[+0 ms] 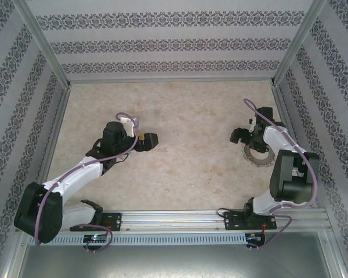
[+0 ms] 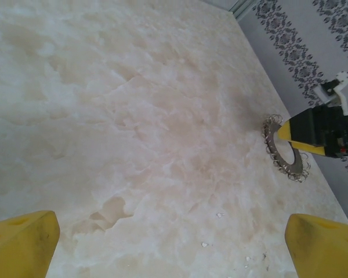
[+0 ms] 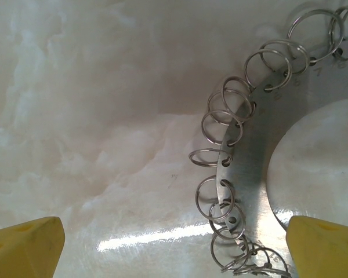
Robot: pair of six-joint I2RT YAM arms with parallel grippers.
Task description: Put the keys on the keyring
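— One keyring [image 3: 249,168] lies flat on the pale marbled table [image 3: 75,116], just ahead of the right gripper [image 3: 174,252], nearer its right-hand finger.

— Anything on it?

— Many small wire loops [image 3: 223,124] threaded through holes along its outer edge (the ring itself is a flat metal band).

— And the jaws?

— Spread wide, holding nothing. The left gripper [image 2: 174,243] gapes too, empty; the ring sits well ahead and to its right, near the patterned wall [image 2: 301,40].
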